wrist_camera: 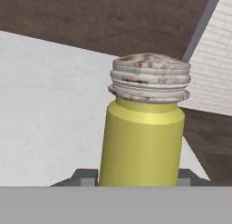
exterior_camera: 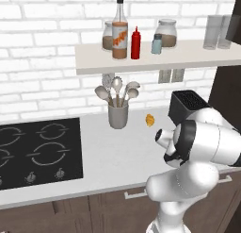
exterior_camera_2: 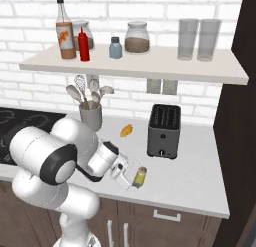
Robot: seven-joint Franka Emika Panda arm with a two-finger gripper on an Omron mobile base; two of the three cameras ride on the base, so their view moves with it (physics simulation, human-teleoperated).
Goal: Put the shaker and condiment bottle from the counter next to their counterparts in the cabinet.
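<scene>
Shaker (wrist_camera: pixel 142 128) fills the hand view, end effector (exterior_camera_2: pixel 131 177) fingers flanking its base at 6 o'clock, apparently closed on it. Low grip: may tip when lifted off counter (exterior_camera_2: pixel 200 176).

The shaker (wrist_camera: pixel 141 141) is sitting between the jaws, its cap lying just beyond the fingertips (wrist_camera: pixel 84 177). The counter (exterior_camera_2: pixel 195 176) is lying beneath the gripper (exterior_camera_2: pixel 131 179). Beyond the jaws, the toaster (exterior_camera_2: pixel 164 130) is standing on the counter. Well above them, on the cabinet (exterior_camera_2: pixel 150 68), the condiment bottle (exterior_camera_2: pixel 84 45) is standing between the glass bottle (exterior_camera_2: pixel 65 36) and the second shaker (exterior_camera_2: pixel 115 48).
</scene>
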